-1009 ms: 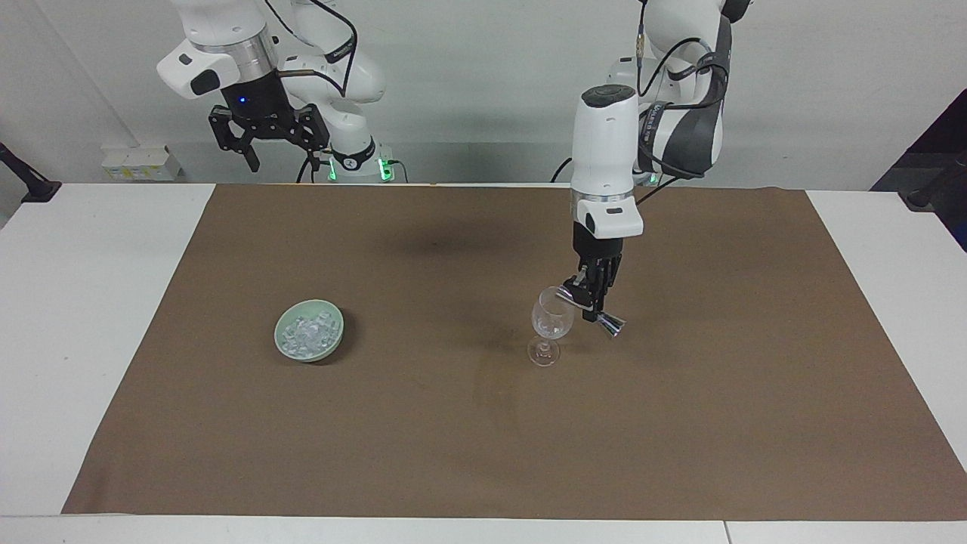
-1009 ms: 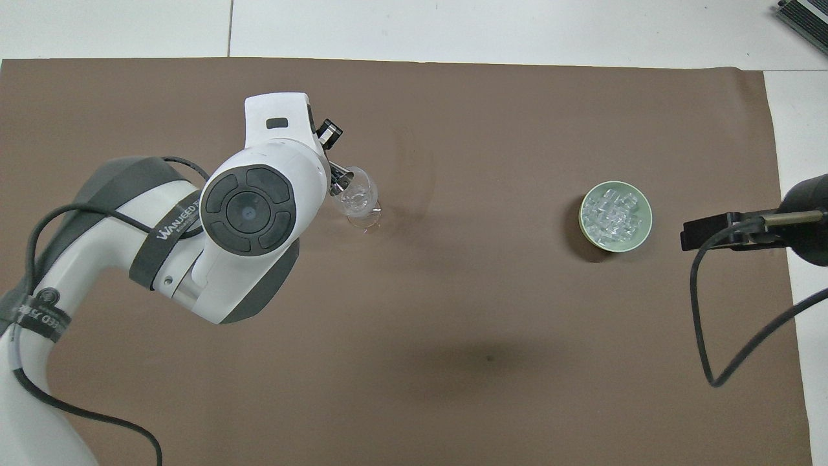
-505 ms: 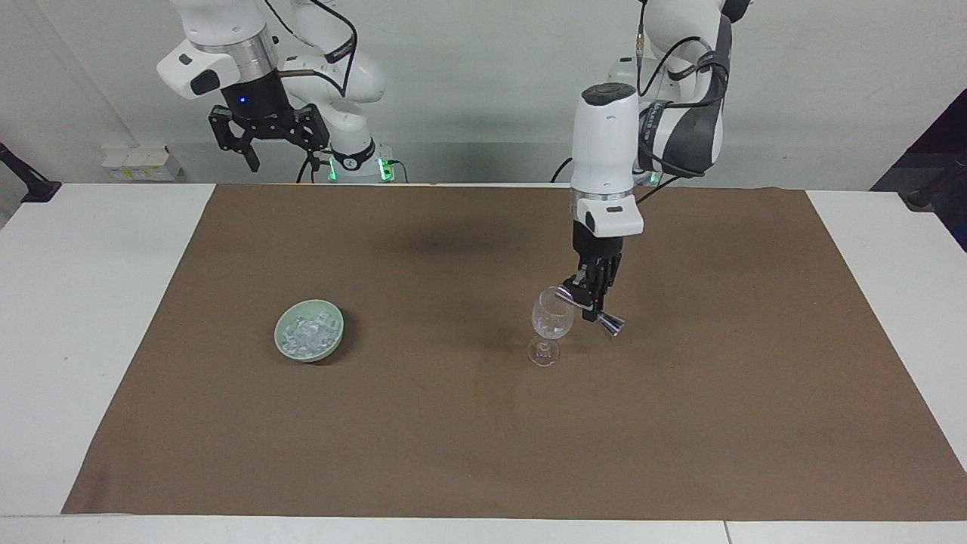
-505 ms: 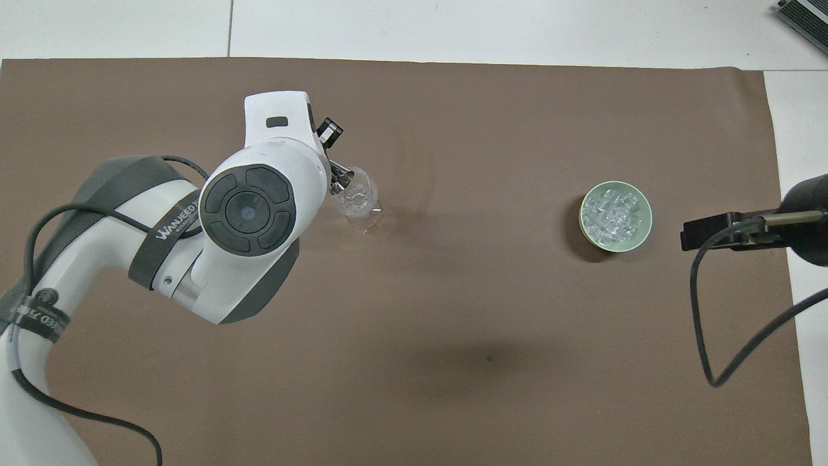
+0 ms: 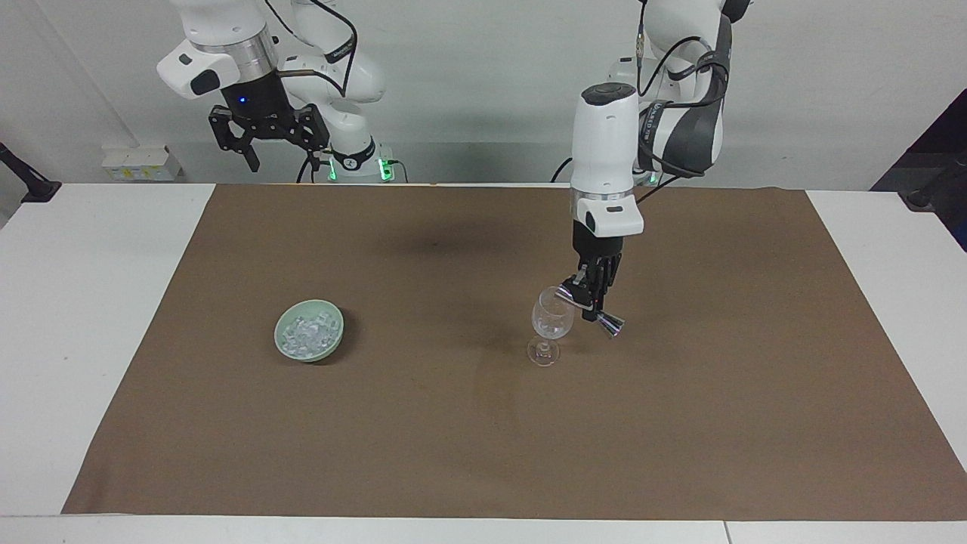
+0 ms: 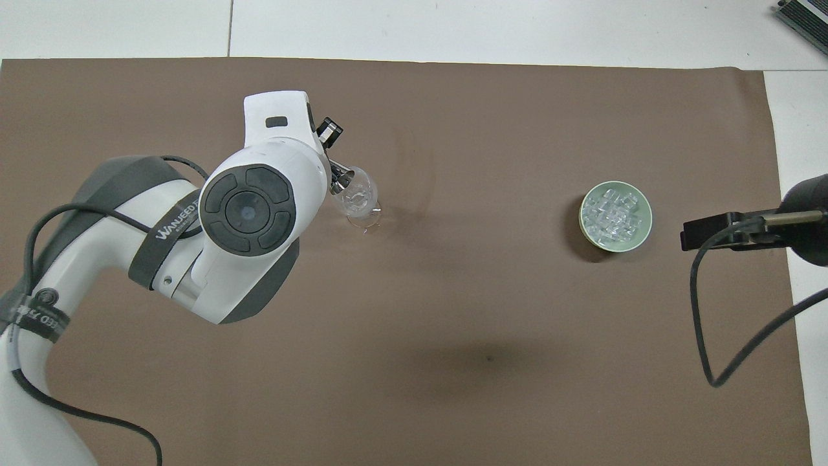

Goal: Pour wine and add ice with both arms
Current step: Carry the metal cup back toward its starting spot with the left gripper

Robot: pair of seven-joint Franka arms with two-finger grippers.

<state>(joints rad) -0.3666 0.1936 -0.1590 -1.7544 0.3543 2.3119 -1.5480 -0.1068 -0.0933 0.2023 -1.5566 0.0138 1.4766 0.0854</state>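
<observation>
Right now my left gripper (image 5: 595, 300) hangs over the brown mat (image 5: 680, 423), toward my left arm's end of the table, with its fingertips clamped on a small metal jigger (image 5: 591, 308). The jigger is tilted — one cone end leans over the rim of the stemmed glass (image 5: 551, 321), the other end points down and away from it. In the overhead view the jigger's mouth sits right at the glass's rim; whether metal touches glass I cannot tell. The glass stands upright on the mat, its foot flat, just beside my gripper. Whether any liquid is in it I cannot make out.

My right gripper (image 5: 266, 143) waits raised over the mat's side edge, at my right arm's end, its fingers spread wide and holding nothing. From overhead only its black tip shows at the mat's edge.

The ice (image 5: 308, 331) lies heaped in a pale green bowl (image 5: 308, 350) — many small clear lumps filling it. That bowl rests on the mat toward my right arm's end, well apart from the glass and about as near to the robots as the glass is.
</observation>
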